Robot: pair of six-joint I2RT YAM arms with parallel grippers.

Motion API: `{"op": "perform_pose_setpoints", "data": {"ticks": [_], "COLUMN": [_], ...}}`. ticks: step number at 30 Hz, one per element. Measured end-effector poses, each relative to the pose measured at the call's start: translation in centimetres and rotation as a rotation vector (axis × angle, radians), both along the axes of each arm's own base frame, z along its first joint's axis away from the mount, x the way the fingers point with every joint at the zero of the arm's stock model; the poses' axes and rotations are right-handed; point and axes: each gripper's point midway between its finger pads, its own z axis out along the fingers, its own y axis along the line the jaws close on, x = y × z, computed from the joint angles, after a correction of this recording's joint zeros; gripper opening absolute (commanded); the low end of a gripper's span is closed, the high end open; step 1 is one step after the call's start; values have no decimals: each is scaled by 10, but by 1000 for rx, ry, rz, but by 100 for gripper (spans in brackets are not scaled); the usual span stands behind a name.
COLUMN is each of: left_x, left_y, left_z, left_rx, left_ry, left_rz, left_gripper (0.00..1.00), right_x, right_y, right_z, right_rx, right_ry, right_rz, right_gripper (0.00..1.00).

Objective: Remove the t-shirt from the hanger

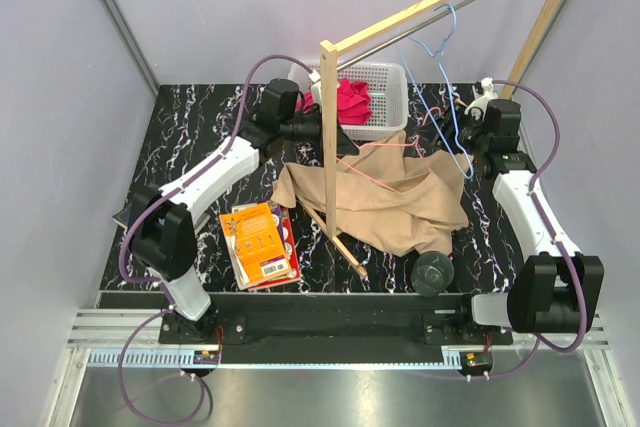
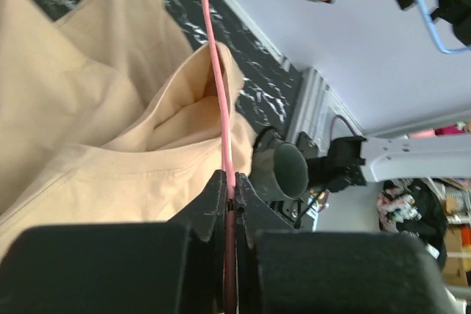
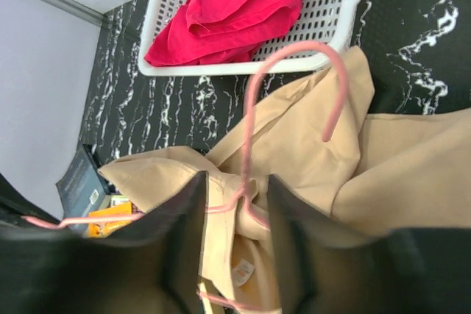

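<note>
Well, the tan t-shirt [image 1: 385, 202] lies in a heap on the black marble table [image 1: 200, 147], near the middle and a bit to your right. It is still on the pink hanger [image 3: 294, 48]. The hanger's hook pokes out of the neck hole and points toward the white basket [image 1: 385, 97]. A red cloth [image 1: 352, 99] sits in that basket.

Your left gripper [image 2: 230, 193] is pinched tight on the hanger's thin pink wire, right beside a sleeve of the shirt.

Your right gripper [image 3: 235, 182] is spread apart. Its 2 fingers [image 3: 193, 215] sit on either side of the hanger's twisted neck and the shirt collar, but they do not squeeze them.

An orange box [image 1: 262, 240] lies on the table on your left, apart from the shirt. A round black thing [image 1: 434, 272] sits just beside the shirt's near edge.
</note>
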Motion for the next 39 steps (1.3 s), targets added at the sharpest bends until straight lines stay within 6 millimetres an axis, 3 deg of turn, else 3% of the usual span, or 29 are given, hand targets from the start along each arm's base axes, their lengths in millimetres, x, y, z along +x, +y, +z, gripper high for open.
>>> {"op": "perform_pose_setpoints", "data": {"ticks": [2,5,11,22,32,35,39], "left_x": [4,15,33,8,6,11,26], "left_y": [6,21,68,141,222,227,206], "left_z": [-4,-7,16,70,97,108,104], "left_rx": [20,43,31,-20,-75,-167,-306], "left_ry": [15,42,32,-88,-105,-78,16], "left_rz": [28,85,220,401,608,597,489], "left_gripper": [0,0,0,0,0,0,0], "right_x": [0,2,2,-5,-17,-17,-12], "right_y": [-1,-6,-17,-21,-34,-49,-57], "right_z": [0,-1,-10,-26,-12,-10,-11], "right_rx": [-1,-10,-30,-17,-4,44,144], "right_ry": [3,9,36,84,65,79,108], "right_rz": [-11,-45,-112,-148,-181,-210,-202], "right_gripper": [66,73,76,79,84,83,84]}}
